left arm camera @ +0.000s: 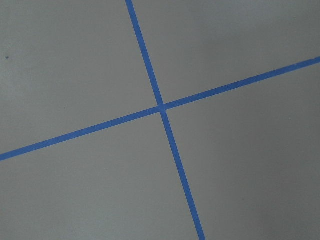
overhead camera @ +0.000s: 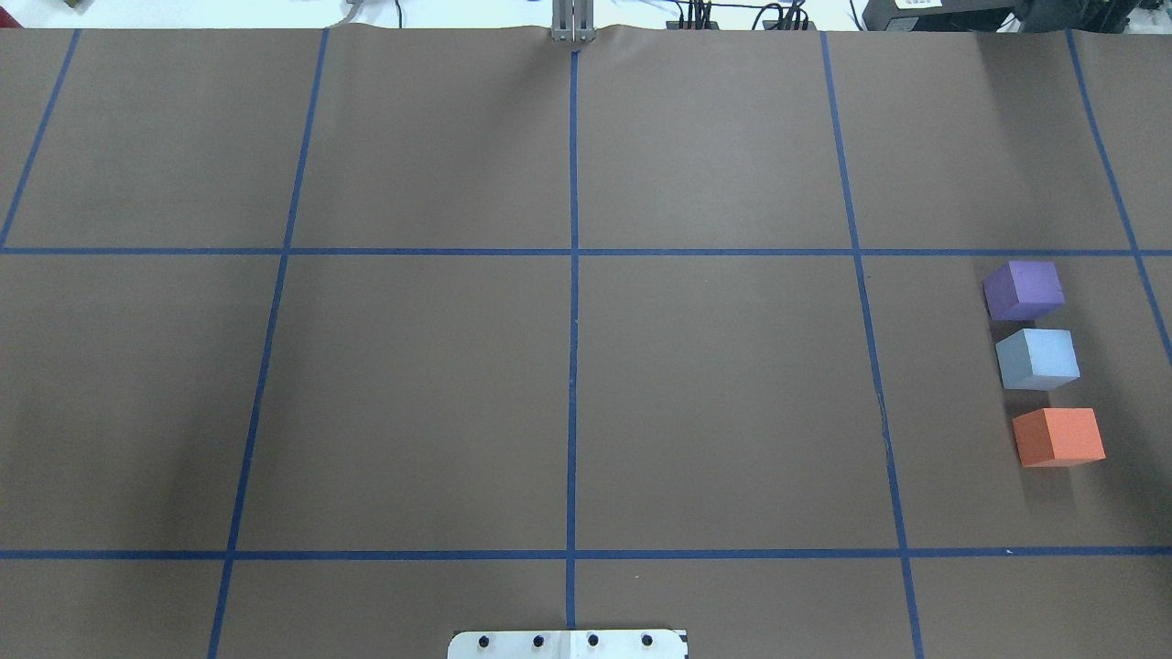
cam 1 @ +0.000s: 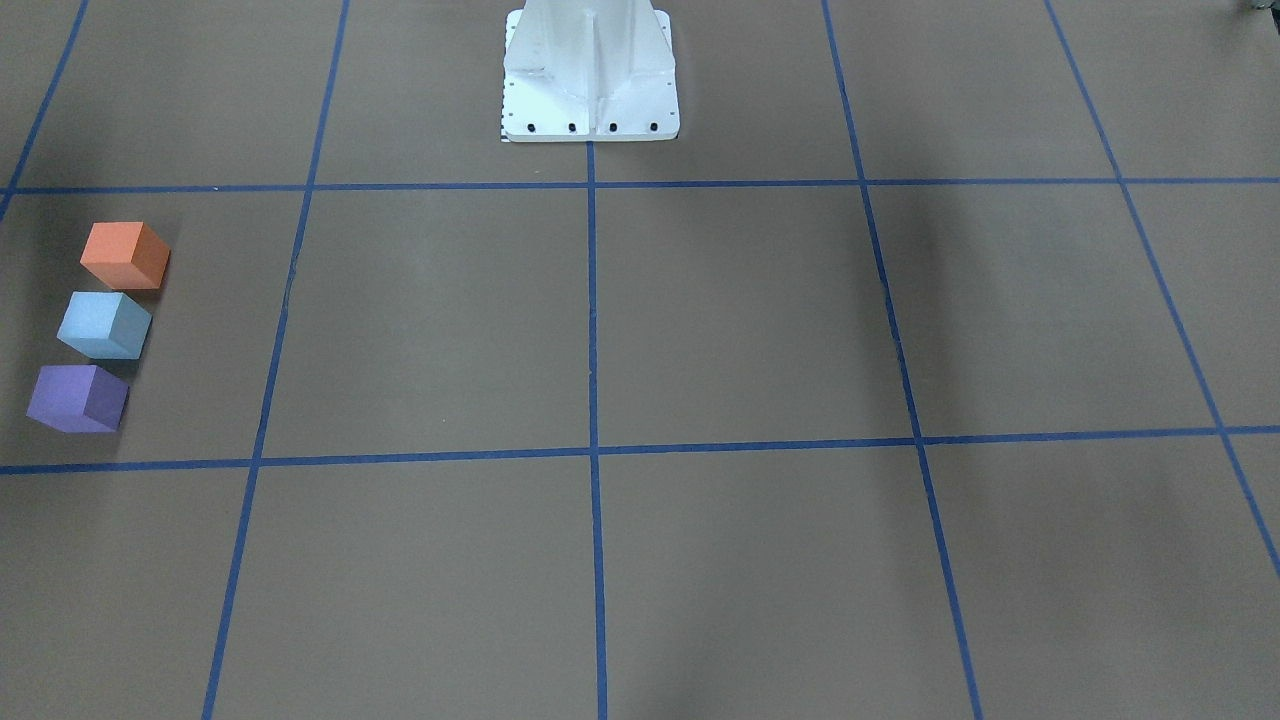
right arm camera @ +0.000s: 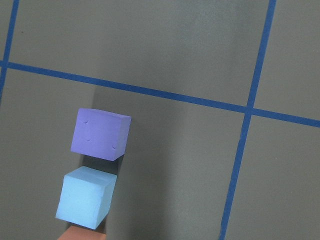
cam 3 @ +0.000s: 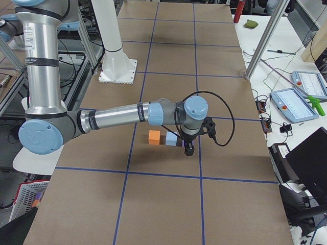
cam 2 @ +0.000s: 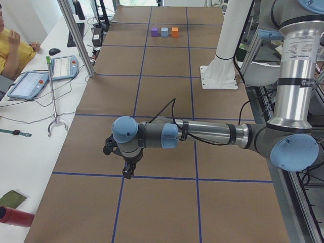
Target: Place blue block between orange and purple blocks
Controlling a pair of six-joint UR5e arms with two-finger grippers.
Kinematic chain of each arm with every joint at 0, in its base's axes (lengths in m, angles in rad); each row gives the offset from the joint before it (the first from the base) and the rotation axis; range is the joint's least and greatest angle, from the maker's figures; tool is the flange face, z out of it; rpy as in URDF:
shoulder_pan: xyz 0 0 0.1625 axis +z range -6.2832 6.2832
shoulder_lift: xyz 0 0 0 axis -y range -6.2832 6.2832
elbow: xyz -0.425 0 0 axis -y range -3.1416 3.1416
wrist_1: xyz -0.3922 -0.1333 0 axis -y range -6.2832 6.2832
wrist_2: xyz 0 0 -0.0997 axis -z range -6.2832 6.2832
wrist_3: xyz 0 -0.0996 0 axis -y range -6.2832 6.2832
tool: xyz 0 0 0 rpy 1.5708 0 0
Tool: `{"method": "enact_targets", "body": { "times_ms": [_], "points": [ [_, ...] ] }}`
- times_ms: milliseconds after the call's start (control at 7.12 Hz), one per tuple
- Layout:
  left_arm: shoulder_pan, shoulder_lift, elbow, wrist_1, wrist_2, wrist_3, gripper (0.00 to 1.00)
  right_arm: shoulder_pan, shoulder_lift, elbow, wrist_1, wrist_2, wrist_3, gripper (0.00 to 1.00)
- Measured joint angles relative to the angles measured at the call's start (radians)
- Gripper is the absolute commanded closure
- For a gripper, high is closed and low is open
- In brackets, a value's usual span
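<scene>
1 blue block [overhead camera: 1037, 358] sits between orange block [overhead camera: 1058, 437] and purple block [overhead camera: 1024, 289].

Only a sliver of orange block [right arm camera: 80, 235] at right wrist view's bottom edge

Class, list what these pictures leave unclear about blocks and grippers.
Left gripper: only in the exterior left view; open or shut cannot be told.
Right gripper: only in the exterior right view; same doubt.
Purple block: mostly hidden behind that gripper there.
Orange block: cut off by the right wrist view's bottom edge.
</scene>
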Motion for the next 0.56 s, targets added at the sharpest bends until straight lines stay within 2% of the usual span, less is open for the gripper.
{"method": "enact_targets", "body": {
  "times_ms": [281, 562],
  "points": [
    [0.0, -0.001, -0.005, -0.007, 0.002, -0.017, 0.0, 0.0, -0.002, 0.0, 0.0, -0.002, -0.001, 0.0],
    [0.003, 0.002, -0.017, -0.075, 0.019, -0.055, 0.0, 0.0, -0.003, 0.001, 0.0, -0.002, -0.001, 0.0]
  ]
}}
